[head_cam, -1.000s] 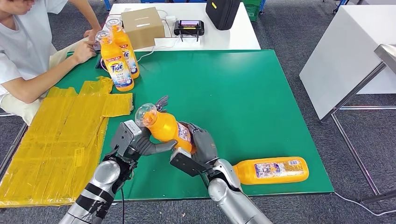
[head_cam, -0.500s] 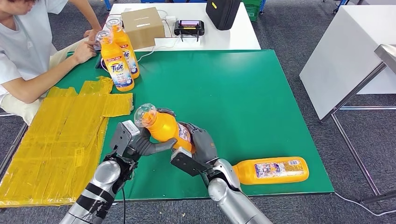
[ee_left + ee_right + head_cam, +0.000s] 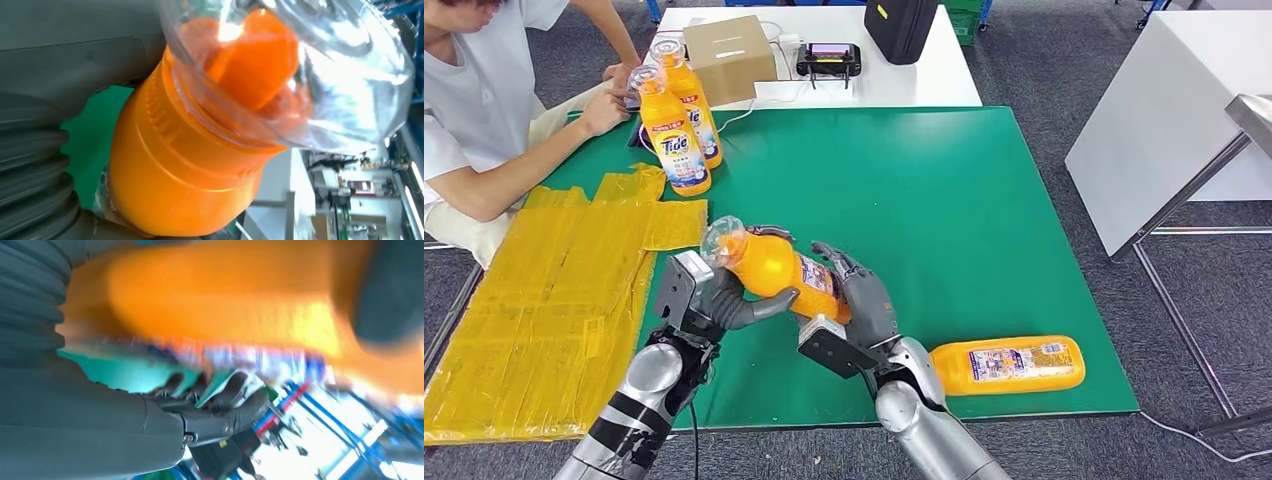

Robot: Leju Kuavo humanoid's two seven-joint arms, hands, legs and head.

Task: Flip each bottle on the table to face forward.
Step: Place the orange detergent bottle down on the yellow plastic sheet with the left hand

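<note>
An orange Tide bottle (image 3: 774,268) with a clear cap hangs tilted above the green mat (image 3: 924,190), cap toward the left. My left hand (image 3: 722,300) grips it under the neck; the left wrist view has the orange shoulder (image 3: 185,170) and clear cap (image 3: 300,75) close up. My right hand (image 3: 862,303) cups its base end, fingers raised behind it; the right wrist view blurs the orange body (image 3: 225,295) above my fingers (image 3: 220,415). A second bottle (image 3: 1009,363) lies on its side at the mat's near right. Two more bottles (image 3: 676,135) stand upright at the far left.
A person (image 3: 484,110) sits at the far left with a hand by the upright bottles. Yellow bags (image 3: 544,290) cover the mat's left side. Behind the mat, a white table (image 3: 924,80) carries a cardboard box (image 3: 729,55), a controller (image 3: 829,58) and a black case (image 3: 902,25).
The held bottle is tilted about as before, its cap still at the left. My right hand has shifted slightly up along its base. The other bottles have not moved.
</note>
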